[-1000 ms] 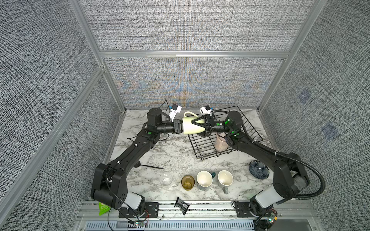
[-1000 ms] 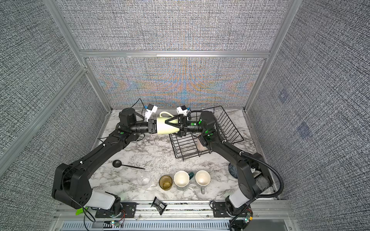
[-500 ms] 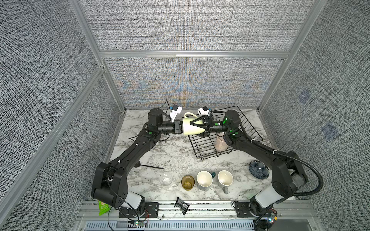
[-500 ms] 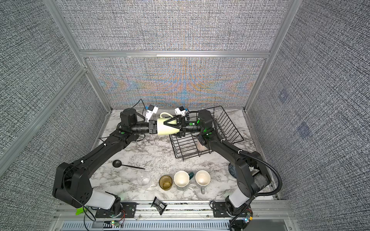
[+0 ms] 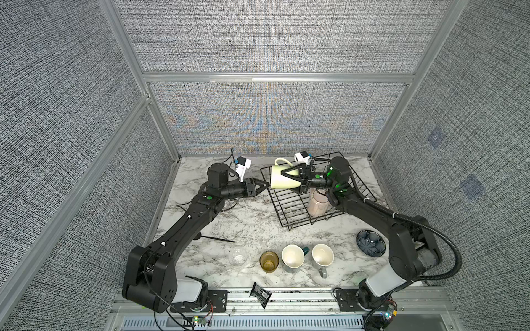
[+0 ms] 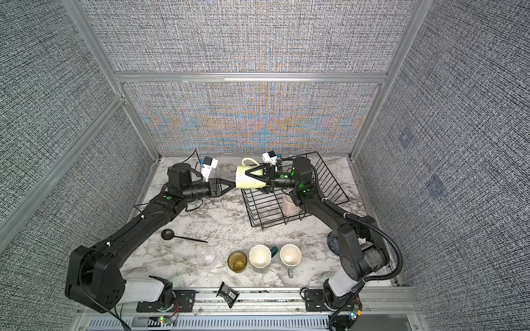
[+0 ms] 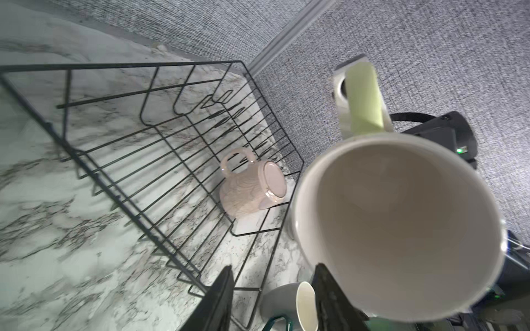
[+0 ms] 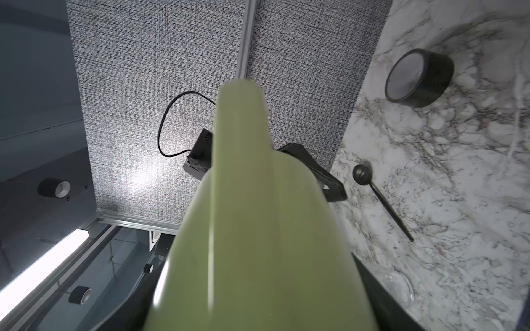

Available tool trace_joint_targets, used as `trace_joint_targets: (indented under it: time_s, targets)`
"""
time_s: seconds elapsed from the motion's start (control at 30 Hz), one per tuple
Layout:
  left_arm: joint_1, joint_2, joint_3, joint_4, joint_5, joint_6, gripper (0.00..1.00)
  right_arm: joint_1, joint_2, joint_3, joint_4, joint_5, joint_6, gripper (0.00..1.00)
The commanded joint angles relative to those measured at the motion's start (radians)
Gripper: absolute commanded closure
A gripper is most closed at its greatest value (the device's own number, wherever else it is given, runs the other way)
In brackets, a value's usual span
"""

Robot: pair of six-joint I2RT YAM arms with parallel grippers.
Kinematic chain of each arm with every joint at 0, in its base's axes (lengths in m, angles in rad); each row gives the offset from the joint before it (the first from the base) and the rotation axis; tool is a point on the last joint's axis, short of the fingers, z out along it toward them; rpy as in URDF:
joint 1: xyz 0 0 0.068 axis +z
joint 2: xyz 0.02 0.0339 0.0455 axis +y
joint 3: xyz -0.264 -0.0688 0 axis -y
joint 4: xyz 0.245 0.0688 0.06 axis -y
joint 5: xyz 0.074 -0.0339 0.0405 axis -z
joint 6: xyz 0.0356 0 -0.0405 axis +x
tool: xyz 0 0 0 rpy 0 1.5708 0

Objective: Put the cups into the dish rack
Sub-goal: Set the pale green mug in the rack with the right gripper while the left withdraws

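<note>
— Where is the green mug (image 5: 276, 177)?
— In the air, lying sideways over the corner of the rack (image 5: 289, 210) that is nearest the left gripper (image 5: 266, 185). The right gripper (image 5: 286, 180) is closed around its body from the bottom end.
— And the left gripper?
— Its jaws stand apart and hold nothing. The tips are at the mug's mouth. If they touch the rim, I cannot tell.
— What does the left wrist view add?
— The cream inside of the mug, and the pink mug (image 7: 249, 186) bottom-up inside the rack. In both top views the right arm covers it partly.
— The right wrist view?
— Only there the tape roll (image 8: 418, 77) shows, on the table near a spoon (image 8: 362, 173).
— The other cups?
— Glass (image 5: 238, 256), tumbler (image 5: 269, 261), teal mug (image 5: 292, 256) and grey mug (image 5: 322, 255) stand upright in a row, well apart from the rack.
</note>
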Motion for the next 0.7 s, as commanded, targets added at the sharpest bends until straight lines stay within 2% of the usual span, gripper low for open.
trace_joint_targets:
  time_s: [0.0, 0.07, 0.13, 0.17, 0.23, 0.3, 0.43, 0.67]
  targets:
    - [0.009, -0.034, -0.017, -0.063, -0.101, 0.045, 0.52, -0.033, -0.025, 0.045, -0.312, 0.036, -0.31, 0.37]
    - [0.01, -0.059, -0.031, -0.103, -0.157, 0.062, 0.51, -0.043, -0.044, 0.107, -0.593, 0.119, -0.553, 0.37]
    - [0.013, -0.085, -0.04, -0.15, -0.209, 0.08, 0.51, -0.041, -0.045, 0.207, -0.9, 0.261, -0.791, 0.37]
    - [0.013, -0.098, -0.045, -0.178, -0.239, 0.091, 0.5, -0.036, -0.037, 0.262, -1.025, 0.344, -0.887, 0.37]
    - [0.014, -0.124, -0.053, -0.232, -0.304, 0.105, 0.49, -0.034, -0.02, 0.334, -1.177, 0.476, -0.985, 0.37]
    - [0.013, -0.152, -0.064, -0.285, -0.368, 0.125, 0.49, -0.034, 0.009, 0.386, -1.277, 0.579, -1.032, 0.37]
    - [0.013, -0.209, -0.077, -0.386, -0.451, 0.161, 0.49, -0.034, 0.112, 0.531, -1.468, 0.756, -1.041, 0.39]
    - [0.013, -0.284, -0.142, -0.372, -0.497, 0.165, 0.49, -0.006, 0.3, 0.728, -1.582, 0.995, -0.993, 0.43]
